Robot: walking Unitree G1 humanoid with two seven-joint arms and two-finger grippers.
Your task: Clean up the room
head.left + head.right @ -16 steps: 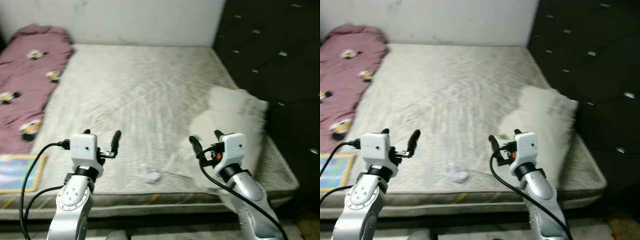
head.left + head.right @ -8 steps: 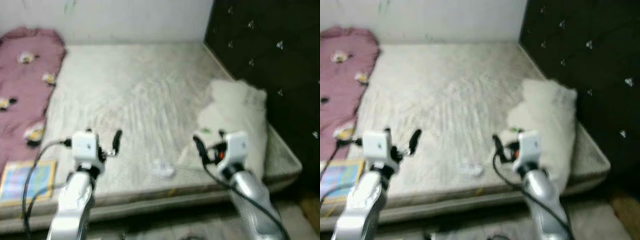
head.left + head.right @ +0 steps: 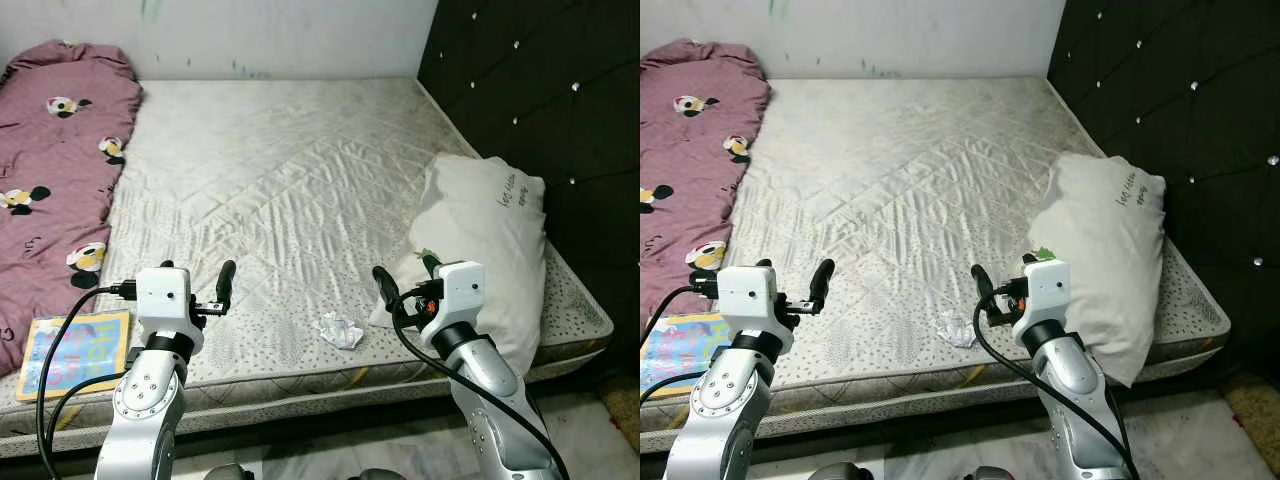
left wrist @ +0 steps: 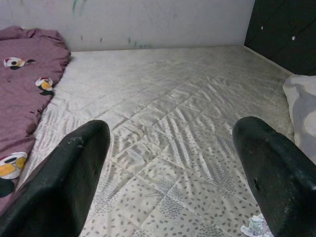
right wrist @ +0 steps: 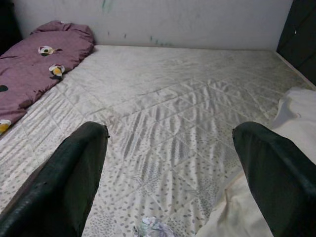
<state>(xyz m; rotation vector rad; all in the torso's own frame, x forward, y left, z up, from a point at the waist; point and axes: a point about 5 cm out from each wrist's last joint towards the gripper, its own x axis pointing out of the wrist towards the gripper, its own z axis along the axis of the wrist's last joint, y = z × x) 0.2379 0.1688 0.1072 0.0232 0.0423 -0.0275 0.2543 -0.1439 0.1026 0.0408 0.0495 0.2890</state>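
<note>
A quilted mattress (image 3: 290,180) sits between a white wall (image 3: 280,35) and black tufted headboard (image 3: 540,90).

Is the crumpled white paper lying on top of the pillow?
No, the crumpled paper lies on the bare mattress near its front edge, beside the white pillow and apart from it.

The bed (image 3: 290,190) in the middle of the frame has a soft, quilted cloth top with tiny dots, matt and a bit wrinkled. The crumpled paper (image 3: 341,331) near its lower edge looks thin and rough. The pillow (image 3: 490,250) on the right is plain soft cloth, creased. The blanket (image 3: 50,170) on the left is fuzzy matt cloth. The headboard (image 3: 540,90) at the upper right looks like dark padded leather with shiny studs. The book (image 3: 75,350) at the lower left has a smooth, glossy cover. Both arms look like shiny silver metal.
</note>
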